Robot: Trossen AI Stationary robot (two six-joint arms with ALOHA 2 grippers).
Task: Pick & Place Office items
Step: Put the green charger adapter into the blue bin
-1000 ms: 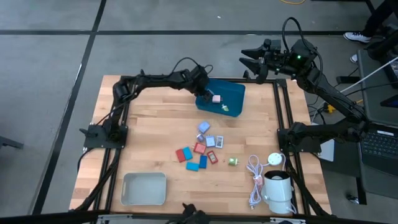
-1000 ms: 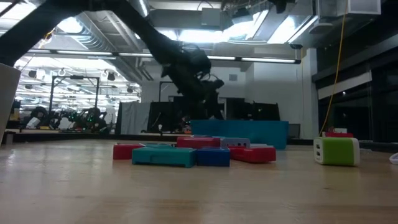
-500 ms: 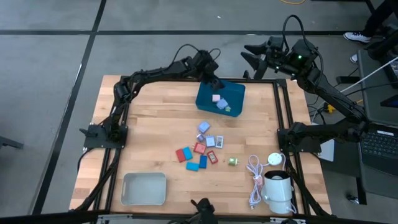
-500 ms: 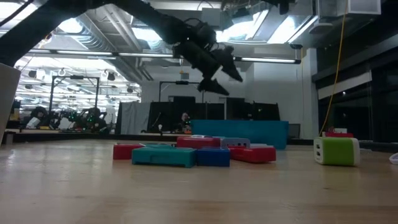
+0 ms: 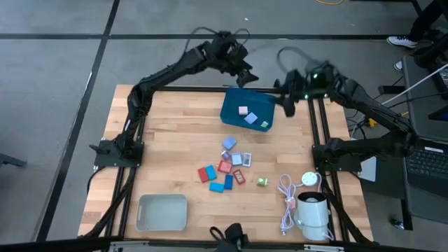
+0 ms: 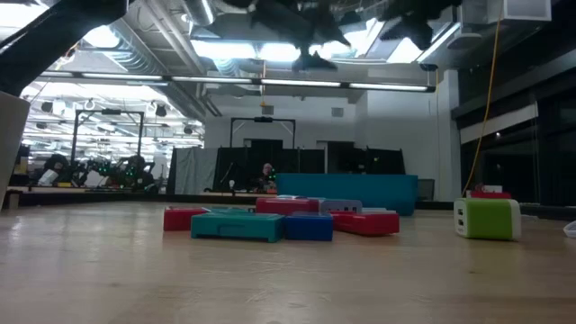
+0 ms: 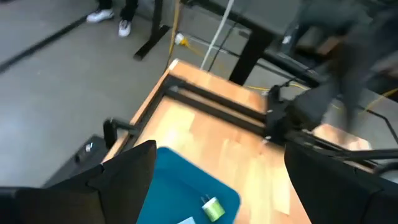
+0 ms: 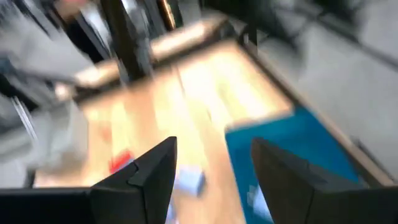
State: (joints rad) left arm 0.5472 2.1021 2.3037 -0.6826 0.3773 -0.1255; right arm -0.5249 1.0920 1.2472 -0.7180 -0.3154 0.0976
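Note:
The office items [image 5: 225, 165], small flat red, blue, lavender and white pieces, lie flat in a cluster at the table's middle; a tiny green bit [image 5: 262, 181] sits to their right. A blue bin [image 5: 235, 105] at the far edge holds a pink piece [image 5: 243, 110], a lavender piece [image 5: 251, 117] and a green bit [image 5: 264, 125]. My left gripper [image 5: 245, 75] hangs open and empty, high above the bin's far side. Its wrist view shows the bin [image 7: 186, 186] and the green bit [image 7: 212, 207] between its spread fingers. My right gripper [image 5: 287, 103], open and empty, hovers at the bin's right edge.
A coiled white cable [image 5: 286, 197] and a white cylindrical device [image 5: 313, 210] stand at the near right corner. A grey tray [image 5: 162, 212] sits at the near left. Bare wood lies left of the cluster. In the low view the pieces [image 6: 270, 220] and a green cube [image 6: 487, 219] stand before the bin [image 6: 346, 191].
My left gripper has risen from inside the blue bin and drawn back past the table's far edge; the pink piece stays in the bin. My right gripper has swung from beyond the far right corner toward the bin, moving nearer.

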